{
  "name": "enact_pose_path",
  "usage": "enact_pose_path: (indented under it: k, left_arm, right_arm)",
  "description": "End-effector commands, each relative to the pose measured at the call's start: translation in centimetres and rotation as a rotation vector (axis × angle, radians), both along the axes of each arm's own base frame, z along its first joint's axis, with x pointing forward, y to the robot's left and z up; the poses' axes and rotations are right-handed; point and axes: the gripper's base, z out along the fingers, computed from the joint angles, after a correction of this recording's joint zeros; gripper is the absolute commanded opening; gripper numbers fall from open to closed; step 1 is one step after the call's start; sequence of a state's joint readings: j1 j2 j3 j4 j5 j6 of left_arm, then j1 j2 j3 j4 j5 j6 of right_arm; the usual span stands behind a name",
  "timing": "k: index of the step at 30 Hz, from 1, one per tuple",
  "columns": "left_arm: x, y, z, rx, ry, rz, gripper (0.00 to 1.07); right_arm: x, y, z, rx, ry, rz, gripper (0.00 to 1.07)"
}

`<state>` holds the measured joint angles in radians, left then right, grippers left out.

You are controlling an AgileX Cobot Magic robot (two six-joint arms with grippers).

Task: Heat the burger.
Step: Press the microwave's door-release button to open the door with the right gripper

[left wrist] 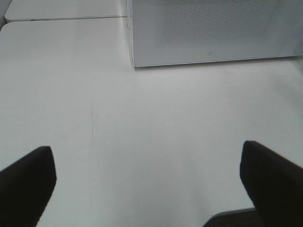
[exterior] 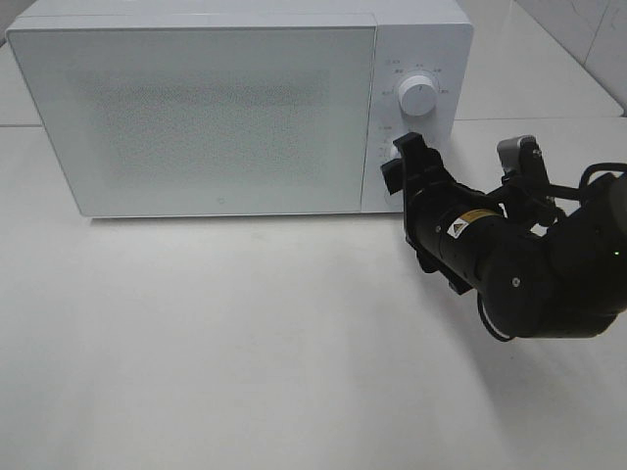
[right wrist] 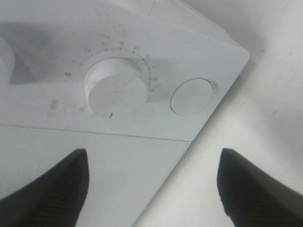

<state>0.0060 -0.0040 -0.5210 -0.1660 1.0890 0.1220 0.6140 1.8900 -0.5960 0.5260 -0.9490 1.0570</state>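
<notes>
I cannot see the burger anywhere. It is not on the surface [exterior: 245, 343] and not in either tool. The microwave [exterior: 196, 108] has its door [exterior: 196, 117] shut, and the frosted front hides the inside, so I judge the burger is in there, though I can't confirm it.

My right tool [exterior: 399, 159] is up against the control panel, right in front of the lower dial [right wrist: 118, 90]. Its jaws are spread wide, with the dial ahead in the gap between them and nothing gripped. In the wrist view neither finger touches the knob. I hold it here because this dial is what starts the heating. The red mark on the knob does not sit at the red zero of its scale, so I judge some time is set, but I can't read the numbers. The round button [right wrist: 191, 96] just beside the dial is probably the door release, so I want to stay clear of it and not pop the door. The upper dial [exterior: 419, 95] is free of my tool.

My left tool [left wrist: 147, 149] is also wide open and empty, high over bare surface well short of the microwave's near corner. It has no part in the dial work, so parking it there leaves the door and the view unblocked.
</notes>
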Motion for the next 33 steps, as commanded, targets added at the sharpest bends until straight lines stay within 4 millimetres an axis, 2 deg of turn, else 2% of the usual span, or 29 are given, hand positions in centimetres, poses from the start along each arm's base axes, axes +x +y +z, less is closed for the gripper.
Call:
enact_pose_path:
  k: [1, 2, 7, 8, 14, 16, 21, 26, 33]
  left_arm:
    - [-0.2, 0.0, 0.0, -0.010, -0.026, 0.003, 0.98]
    - [-0.2, 0.0, 0.0, -0.010, -0.026, 0.003, 0.98]
    - [-0.2, 0.0, 0.0, -0.010, -0.026, 0.003, 0.98]
    - [-0.2, 0.0, 0.0, -0.010, -0.026, 0.003, 0.98]
    - [-0.2, 0.0, 0.0, -0.010, -0.026, 0.003, 0.98]
    - [-0.2, 0.0, 0.0, -0.010, -0.026, 0.003, 0.98]
    - [-0.2, 0.0, 0.0, -0.010, -0.026, 0.003, 0.98]
    - [-0.2, 0.0, 0.0, -0.010, -0.026, 0.003, 0.98]
    - [-0.2, 0.0, 0.0, -0.010, -0.026, 0.003, 0.98]
  right_arm:
    - [-0.5, 0.0, 0.6, -0.109, 0.014, 0.095, 0.74]
    - [-0.8, -0.1, 0.9, -0.202, 0.047, 0.166, 0.74]
    - [-1.3, -0.7, 1.4, -0.369, 0.120, 0.303, 0.74]
    - [-1.4, -1.1, 1.9, -0.462, 0.136, 0.380, 0.74]
    - [-1.8, -2.1, 2.9, -0.639, 0.206, 0.576, 0.74]
    - [-1.8, -2.5, 4.0, -0.738, 0.215, 0.691, 0.74]
    - [-2.0, -3.1, 5.6, -0.871, 0.244, 0.844, 0.74]
    - [-2.9, -3.7, 7.4, -0.985, 0.283, 0.946, 0.74]
    - [-4.5, -4.6, 9.8, -1.022, 0.310, 0.972, 0.74]
